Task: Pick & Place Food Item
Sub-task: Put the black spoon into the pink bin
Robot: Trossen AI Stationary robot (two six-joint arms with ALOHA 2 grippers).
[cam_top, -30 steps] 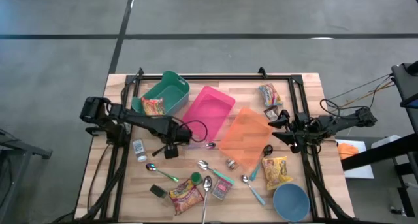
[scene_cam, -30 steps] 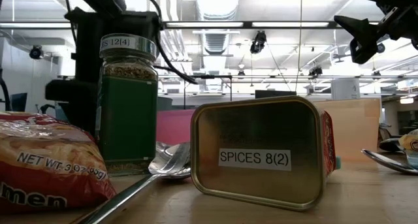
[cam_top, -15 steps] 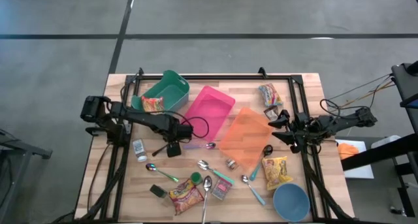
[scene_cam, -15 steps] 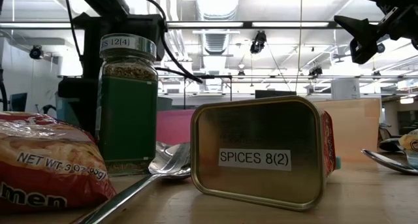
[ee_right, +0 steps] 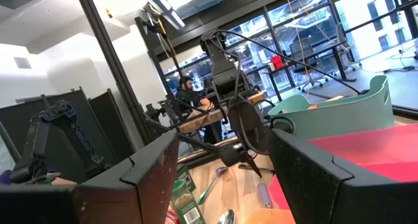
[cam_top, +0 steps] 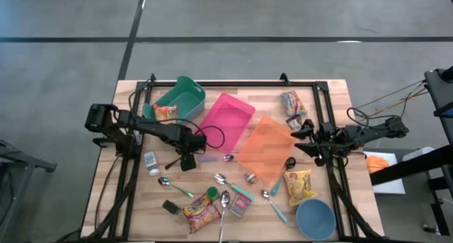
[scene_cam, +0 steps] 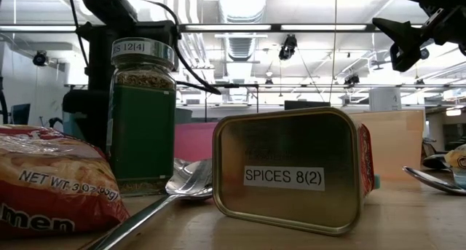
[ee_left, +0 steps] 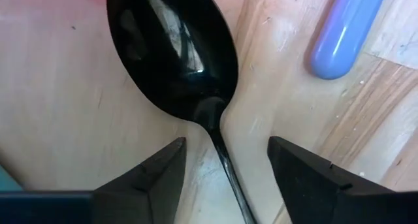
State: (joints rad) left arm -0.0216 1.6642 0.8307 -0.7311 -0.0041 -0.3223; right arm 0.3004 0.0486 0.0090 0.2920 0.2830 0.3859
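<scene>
Wooden counter (cam_top: 340, 94): carries a green bin (cam_top: 190, 91), a pink tray (cam_top: 230, 119) and an orange tray (cam_top: 265, 147) in a slanted row, with spoons, packets and spice containers scattered on the near half and a blue bowl (cam_top: 315, 220) at the right near corner.
Food in the bin: one noodle packet (cam_top: 165, 114) lies inside the green bin, against its left wall.
Other food: a second noodle packet (cam_top: 200, 213) at the near edge, a yellow packet (cam_top: 299, 186) just beside the blue bowl, and a snack bag (cam_top: 291, 101) near the far right corner.
Left tool (ee_left: 225, 145): low over the counter just beside the pink tray's near left corner, its fingers spread, one on each side of the neck of a black spoon (ee_left: 176, 48); they do not pinch it.
Black spoon: flat on the wood, bowl facing up, with a purple handle (ee_left: 343, 34) lying near it.
Right tool (cam_top: 301, 139): raised above the counter at the right edge of the orange tray, fingers spread, nothing between them.
Near edge, seen level: a green spice jar (scene_cam: 140, 119) stands upright beside a metal tin (scene_cam: 287, 177) labelled "SPICES 8(2)", a silver spoon (scene_cam: 175, 188) between them.
</scene>
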